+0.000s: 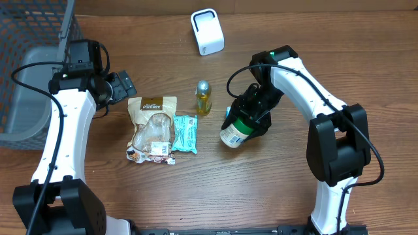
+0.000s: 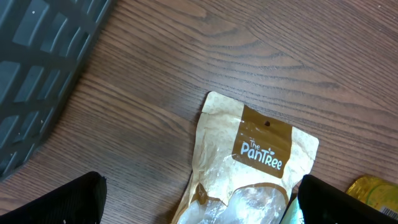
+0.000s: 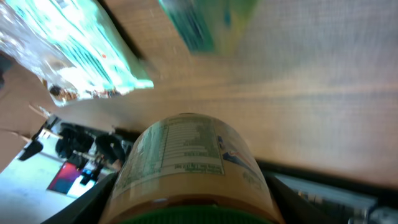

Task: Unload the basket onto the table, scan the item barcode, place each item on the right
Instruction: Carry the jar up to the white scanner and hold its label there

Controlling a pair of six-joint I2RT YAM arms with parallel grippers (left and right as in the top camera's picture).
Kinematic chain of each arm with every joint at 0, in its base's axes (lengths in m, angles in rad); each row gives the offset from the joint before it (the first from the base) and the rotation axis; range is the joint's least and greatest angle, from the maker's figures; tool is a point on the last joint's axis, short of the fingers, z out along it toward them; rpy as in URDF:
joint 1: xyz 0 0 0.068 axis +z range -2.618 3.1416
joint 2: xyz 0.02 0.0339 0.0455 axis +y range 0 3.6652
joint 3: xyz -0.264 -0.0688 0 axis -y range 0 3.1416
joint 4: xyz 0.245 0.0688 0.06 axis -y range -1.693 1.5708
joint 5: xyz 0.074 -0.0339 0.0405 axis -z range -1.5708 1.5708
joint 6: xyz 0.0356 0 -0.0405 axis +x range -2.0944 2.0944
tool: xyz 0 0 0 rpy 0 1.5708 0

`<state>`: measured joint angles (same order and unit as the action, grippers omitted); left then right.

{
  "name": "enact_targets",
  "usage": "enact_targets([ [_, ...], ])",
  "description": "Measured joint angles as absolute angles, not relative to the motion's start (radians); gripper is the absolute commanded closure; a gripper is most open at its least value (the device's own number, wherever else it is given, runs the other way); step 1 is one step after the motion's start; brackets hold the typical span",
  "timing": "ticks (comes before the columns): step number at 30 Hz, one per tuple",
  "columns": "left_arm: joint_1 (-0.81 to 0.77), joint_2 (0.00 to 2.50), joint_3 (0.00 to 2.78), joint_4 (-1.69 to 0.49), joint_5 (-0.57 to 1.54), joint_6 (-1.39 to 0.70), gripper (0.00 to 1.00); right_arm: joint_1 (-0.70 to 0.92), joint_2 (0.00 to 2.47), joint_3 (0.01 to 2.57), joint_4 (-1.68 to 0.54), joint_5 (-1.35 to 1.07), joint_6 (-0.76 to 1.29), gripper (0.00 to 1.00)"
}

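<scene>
The jar [image 1: 234, 134], with a pale printed label and a green lid, is well to the right of the PanTree pouch [image 1: 151, 126]. It is tipped over at a slant above the tabletop [image 1: 274, 189], its base toward the near edge. The right jaws are clamped on it at the lid end, one on either side. In the right wrist view the jar's label [image 3: 189, 155] fills the lower middle, with fine print facing the camera; whether a barcode is among it I cannot tell.

The brown pouch lies flat, its logo end pointing away from the robot. A teal packet [image 1: 185, 132] lies flat just beside its right edge, touching or nearly so. A small yellow bottle [image 1: 204, 96] stands upright beyond the pouch's upper right corner, near it but apart. A white scanner [image 1: 207, 31] sits well beyond the pouch, up and to the right. A grey basket [image 1: 26, 85] stands well to the left of the pouch.

The left jaws are spread wide and hold nothing, hovering just off the pouch's upper left corner; the left wrist view shows one finger [image 2: 62, 202] in each bottom corner and the pouch's logo end right of centre.
</scene>
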<state>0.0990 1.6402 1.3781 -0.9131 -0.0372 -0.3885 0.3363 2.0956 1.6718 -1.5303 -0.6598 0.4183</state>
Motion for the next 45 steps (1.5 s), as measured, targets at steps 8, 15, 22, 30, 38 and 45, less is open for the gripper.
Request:
enact_targets([
  [8,0.099,1.64,1.378,-0.913,-0.037,-0.389,0.0,0.303,2.096,1.674,-1.466,-0.686,0.38,0.96],
  [15,0.099,1.64,1.378,-0.913,-0.037,-0.389,0.0,0.169,2.096,1.817,-1.581,-0.789,0.313,0.94],
  [22,0.099,1.64,1.378,-0.913,-0.037,-0.389,0.0,0.14,2.095,1.946,-1.385,-0.815,0.297,0.96],
  [30,0.099,1.64,1.378,-0.913,-0.037,-0.389,0.01,0.163,2.095,1.946,-1.021,-0.797,0.297,0.96],
  [38,0.099,1.64,1.378,-0.913,-0.037,-0.389,0.0,0.315,2.096,1.945,-0.64,-0.376,0.287,0.96],
  [45,0.099,1.64,1.378,-0.913,-0.037,-0.389,0.0,0.441,2.116,1.945,-0.449,-0.08,0.229,0.96],
])
